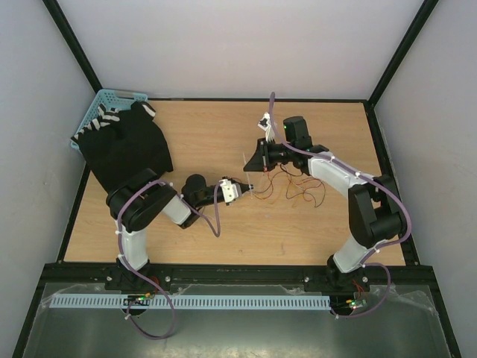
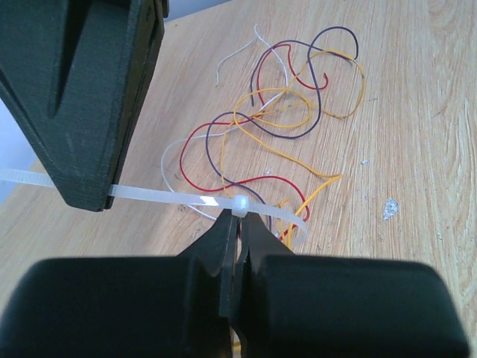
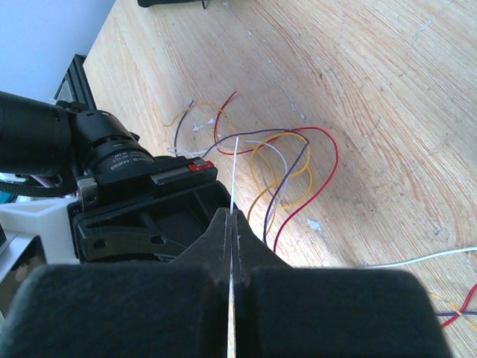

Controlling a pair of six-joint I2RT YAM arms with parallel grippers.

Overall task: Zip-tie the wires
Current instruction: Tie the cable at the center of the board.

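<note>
The wires (image 2: 287, 112) lie as a loose tangle of red, orange, purple and whitish strands on the wooden table (image 1: 209, 134), between the two arms. My left gripper (image 2: 238, 220) is shut on the square head of the white zip tie (image 2: 171, 196). From the head the strip curls into a small loop where red and orange strands pass. The strip's long tail runs left behind my right gripper's big black finger (image 2: 82, 97). In the right wrist view my right gripper (image 3: 231, 216) is shut on the zip tie (image 3: 234, 171), seen edge-on, just above the wires (image 3: 291, 160).
A blue basket (image 1: 104, 101) stands at the back left with a black cloth (image 1: 127, 145) draped over it. In the top view the two grippers meet near the table's middle, left gripper (image 1: 242, 188) and right gripper (image 1: 257, 162). A black frame and white walls enclose the table.
</note>
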